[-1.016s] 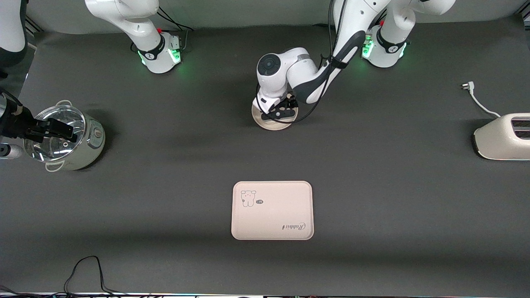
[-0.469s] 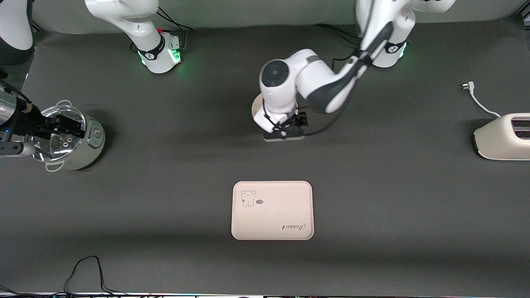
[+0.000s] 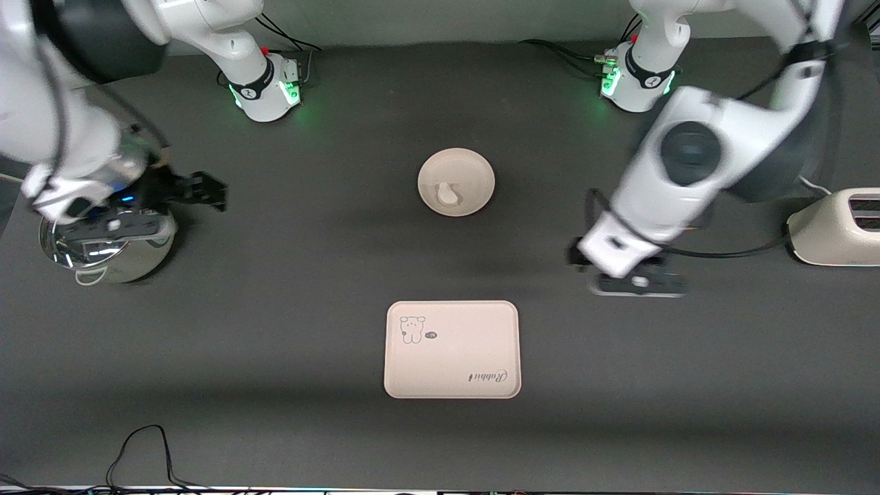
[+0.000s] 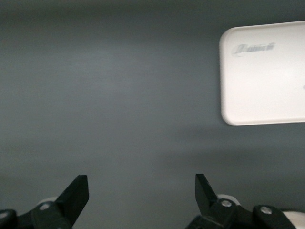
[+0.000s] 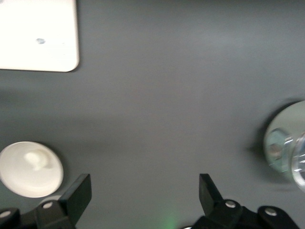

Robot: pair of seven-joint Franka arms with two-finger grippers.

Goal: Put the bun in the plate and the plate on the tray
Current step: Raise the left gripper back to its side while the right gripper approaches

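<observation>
The round cream-pink plate [image 3: 474, 168] sits on the table between the two arm bases, with the small off-white bun [image 3: 449, 194] lying in it. The rectangular tray [image 3: 452, 349] with the "Rabbit" lettering lies nearer to the front camera than the plate, apart from it. My left gripper [image 3: 636, 282] is open and empty over bare table between the tray and the toaster; its wrist view shows it [image 4: 141, 191] and part of the tray [image 4: 264, 71]. My right gripper [image 3: 203, 187] is open and empty beside the pot; its wrist view shows it [image 5: 145, 191], the plate [image 5: 19, 179], the bun [image 5: 37, 160] and a tray corner [image 5: 38, 33].
A cream pot [image 3: 103, 251] with a glass lid [image 5: 286, 145] stands at the right arm's end of the table. A cream toaster [image 3: 835, 227] stands at the left arm's end. A black cable [image 3: 141, 443] loops at the table's front edge.
My left gripper has come off the plate and swung out toward the toaster, and the bun now shows in the plate. My right gripper has moved from over the pot toward the middle.
</observation>
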